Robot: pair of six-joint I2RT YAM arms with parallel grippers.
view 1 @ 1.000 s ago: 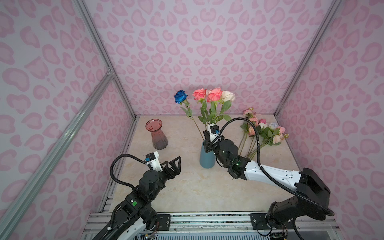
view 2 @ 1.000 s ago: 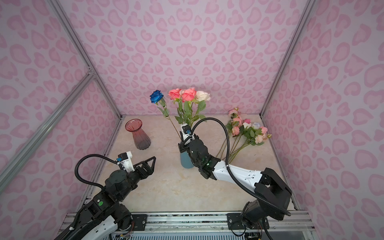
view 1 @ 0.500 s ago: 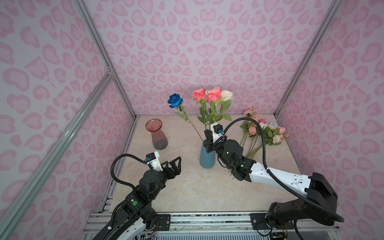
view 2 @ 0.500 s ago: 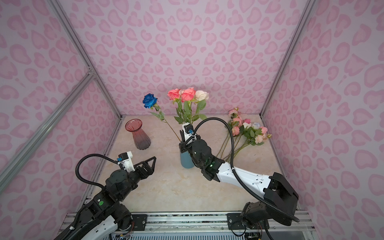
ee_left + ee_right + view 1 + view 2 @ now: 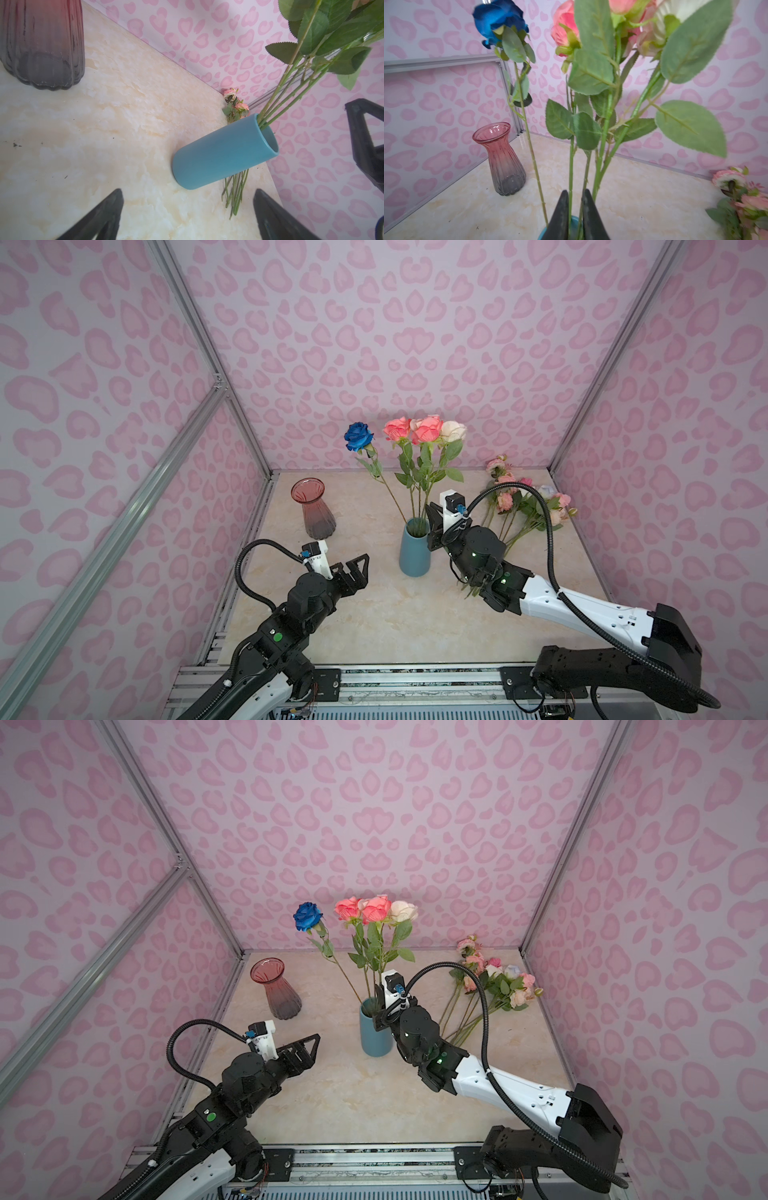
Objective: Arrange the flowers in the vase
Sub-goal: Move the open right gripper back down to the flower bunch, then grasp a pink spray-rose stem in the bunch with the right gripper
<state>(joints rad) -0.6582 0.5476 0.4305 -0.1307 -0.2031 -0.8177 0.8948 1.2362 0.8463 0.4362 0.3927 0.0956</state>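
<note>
The deep blue rose (image 5: 358, 436) sways left then back, seemingly seated in the blue vase (image 5: 414, 560) — right gripper (image 5: 575, 192) nearly together beside the stems (image 5: 570, 166) there, none between its fingers, left gripper (image 5: 357, 566) wide apart — leaving the far-right flowers (image 5: 509, 502).

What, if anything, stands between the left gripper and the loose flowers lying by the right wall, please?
The blue vase with its stems stands ahead of the left gripper, the right gripper at its mouth; the loose flowers lie beyond.
</note>
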